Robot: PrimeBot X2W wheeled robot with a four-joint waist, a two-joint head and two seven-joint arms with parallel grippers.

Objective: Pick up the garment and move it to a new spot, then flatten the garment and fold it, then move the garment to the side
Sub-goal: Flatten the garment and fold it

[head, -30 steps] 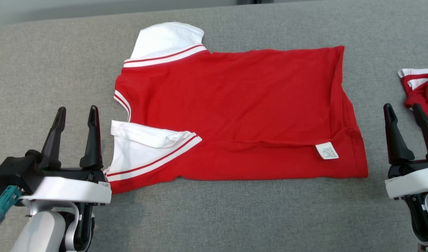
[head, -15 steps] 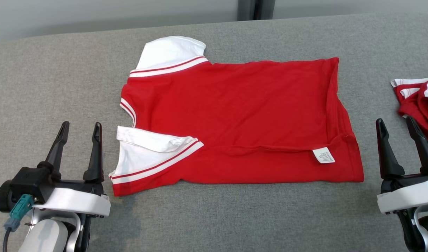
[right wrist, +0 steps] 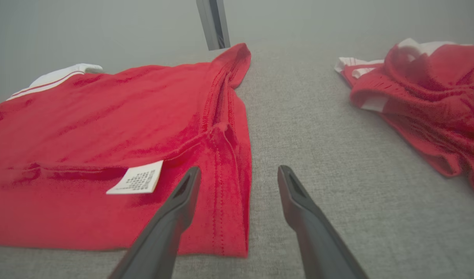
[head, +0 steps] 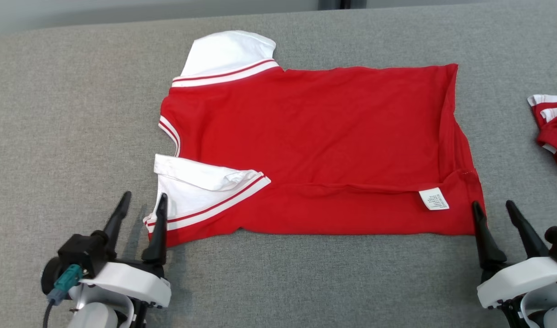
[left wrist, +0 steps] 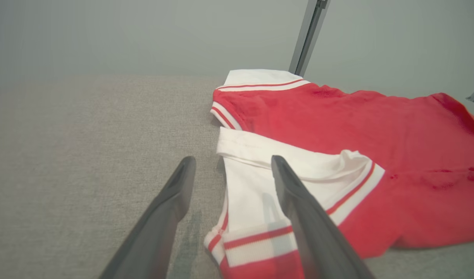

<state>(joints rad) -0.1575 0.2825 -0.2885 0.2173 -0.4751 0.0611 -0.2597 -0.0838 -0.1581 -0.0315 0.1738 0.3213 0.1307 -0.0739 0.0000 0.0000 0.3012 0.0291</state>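
The garment [head: 314, 146] is a red short-sleeved shirt with white sleeves trimmed in red and white stripes. It lies spread near the middle of the grey fabric-covered counter [head: 68, 105], neck end toward the robot's left and hem toward its right. A strip along the near long edge is folded over, exposing a white label [head: 433, 199] near the hem corner. The near sleeve [head: 196, 191] lies partly doubled over with a crumpled edge, and the far sleeve [head: 228, 52] lies flat. A second red-and-white garment [head: 551, 123] lies bunched to the right, well apart. The left end effector [head: 145, 195] sits low at the near-left corner, jaws spread wide and empty, one finger over the near sleeve's cuff and the other over bare counter. The right end effector [head: 492, 203] sits low at the near-right corner, jaws likewise spread and empty, straddling the hem edge. Contact between fingers and cloth cannot be determined.
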